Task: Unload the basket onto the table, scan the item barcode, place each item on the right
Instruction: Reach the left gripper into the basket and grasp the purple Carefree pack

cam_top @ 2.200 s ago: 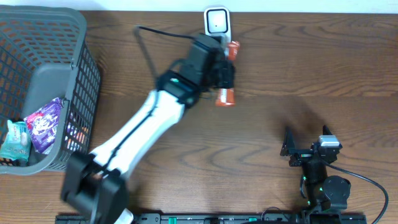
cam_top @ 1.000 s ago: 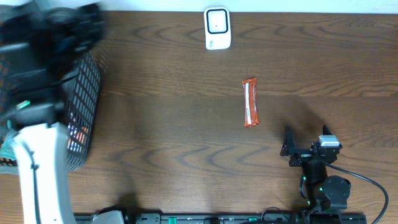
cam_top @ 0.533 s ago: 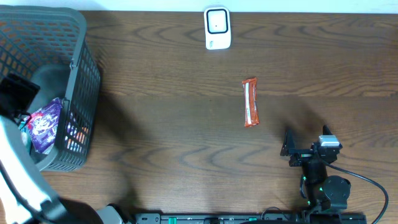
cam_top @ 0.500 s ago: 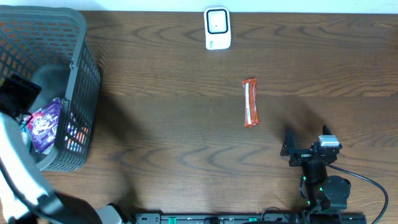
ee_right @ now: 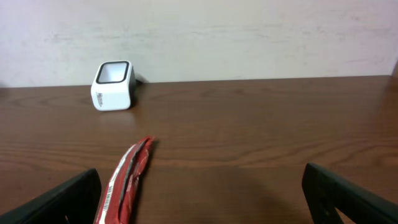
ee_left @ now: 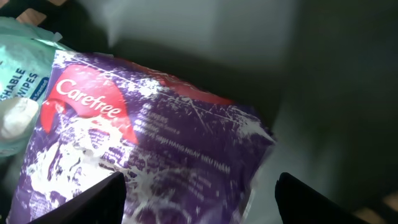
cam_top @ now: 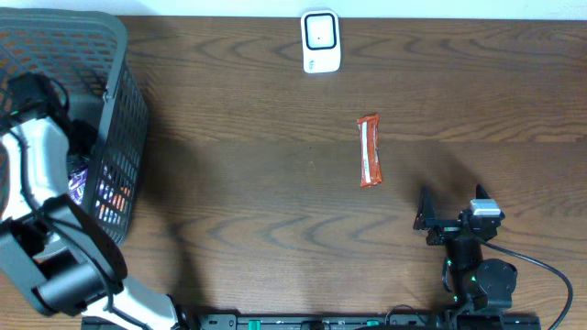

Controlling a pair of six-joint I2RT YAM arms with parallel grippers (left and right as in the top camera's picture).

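Orange snack bar [cam_top: 370, 151] has been released at 5 o'clock of the scanner [cam_top: 320, 41]. The left gripper [ee_left: 204, 198], jaws wide, is repositioned over the purple packet [ee_left: 155, 149] in the basket [cam_top: 117, 57], presumably the next item to scan. The right gripper [ee_right: 202, 202] is parked wide and empty.

Table [cam_top: 275, 211] is showing dark brown wood grain all over. Basket [cam_top: 119, 101] at the table's left edge is showing grey open mesh. Scanner [cam_top: 321, 41] by the far edge is showing white with a dark window. Wrapper [cam_top: 369, 151] is showing orange-red with a white stripe. Pack [ee_left: 155, 162] is showing purple with white speckle, a red swoosh and white lettering. Wipes pack [ee_left: 25, 81] is showing mint green with dark blue print. Left arm [cam_top: 41, 156] is showing white with black joints.
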